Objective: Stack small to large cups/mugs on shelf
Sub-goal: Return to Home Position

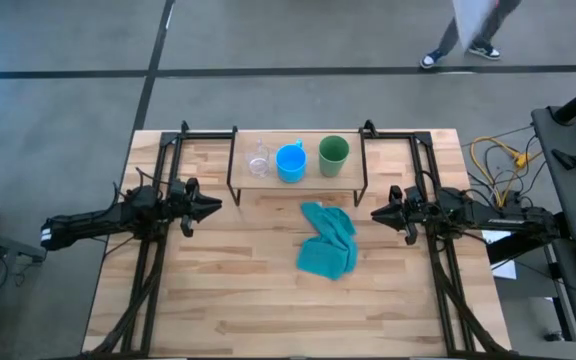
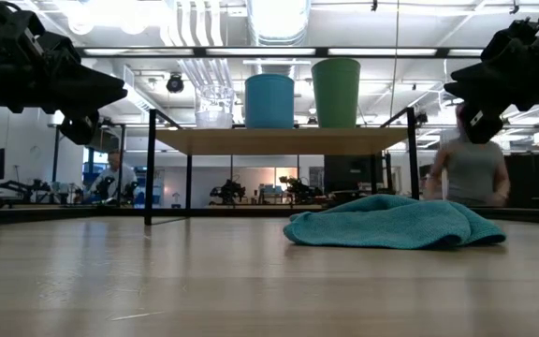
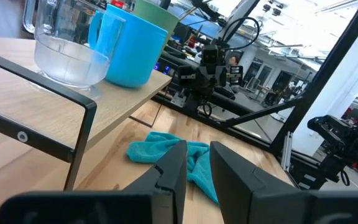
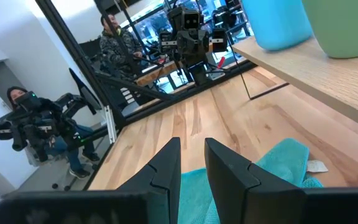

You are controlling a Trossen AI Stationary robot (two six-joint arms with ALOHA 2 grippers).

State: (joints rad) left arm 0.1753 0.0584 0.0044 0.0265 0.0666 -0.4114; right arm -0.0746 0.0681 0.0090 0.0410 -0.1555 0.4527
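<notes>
On the shelf [image 1: 313, 180], set at the far middle of the desk [image 1: 228, 300], three vessels upright in one row along the light wooden board. Small clear glass cup [image 1: 258, 161] at the shelf end nearer the left arm. Bright blue mug [image 1: 290, 163] just beside it at the shelf's middle, handle turned toward the shelf's far edge. Green cup [image 1: 333, 155] next along toward the end nearer the right arm, close to the mug but apart from it. Nothing nested, each standing on the board by itself. Teal cloth [image 1: 328, 240] crumpled on the desk in front of the shelf, below its right half and clear of the black legs. Left tool [image 1: 213, 205] held in the air off the shelf's left end and a little in front of it, pointing inward toward the shelf's front, fingers drawn close with only a narrow slit between, gripping nothing. Right tool [image 1: 376, 212] mirrored off the shelf's right end, also in the air, also pointing inward, fingers likewise pressed nearly together and empty. Beyond the shelf, in the room behind its right side, a person [image 2: 475, 168] in a grey top.
</notes>
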